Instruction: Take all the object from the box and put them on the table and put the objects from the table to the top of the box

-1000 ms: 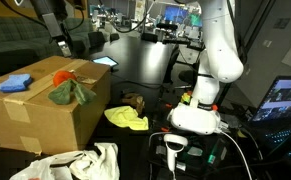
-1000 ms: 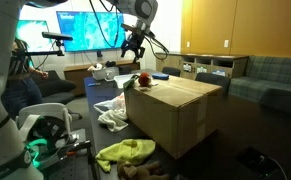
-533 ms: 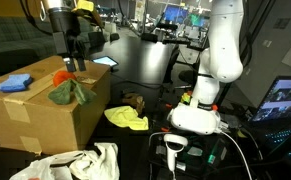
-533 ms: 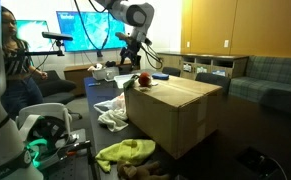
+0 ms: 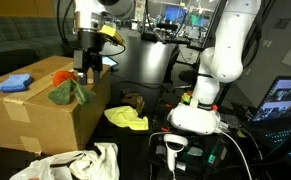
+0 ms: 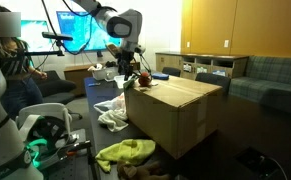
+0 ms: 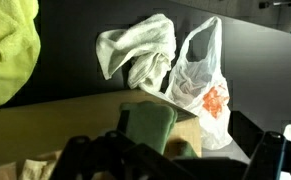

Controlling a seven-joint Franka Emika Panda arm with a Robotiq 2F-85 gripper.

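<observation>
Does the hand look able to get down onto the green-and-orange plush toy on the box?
Probably yes. The open hand hangs just above the plush toy on the box top, nothing shows between them, and the blue block lies well aside.

The big cardboard carton [image 5: 35, 115] is plain brown. The small block [image 5: 17, 83] is blue, the plush toy orange with green leaves. The soft cloth [image 5: 125, 119] is bright yellow, the flat table [image 7: 73, 28] near-black, the thin plastic bag [image 7: 200, 80] white with an orange print.
</observation>
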